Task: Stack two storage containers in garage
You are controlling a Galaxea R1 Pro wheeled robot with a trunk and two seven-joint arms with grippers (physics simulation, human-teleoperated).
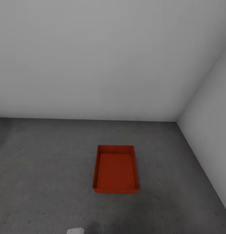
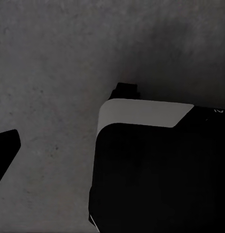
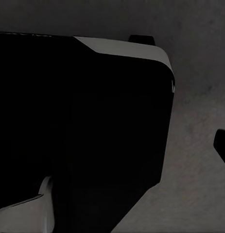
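Observation:
One orange-red storage container lies flat on the dark grey garage floor, open side up and empty, a little right of centre in the head view. It sits near the corner where two pale walls meet. In the left wrist view a single dark finger shows at the frame's edge over bare concrete. Likewise, the right wrist view has one dark finger at its edge. Nothing is held by either gripper, and both are well away from the container.
Plain grey walls close the space behind and to the right of the container. My black, white-edged base takes up much of both wrist views. A small white robot part pokes in at the head view's bottom.

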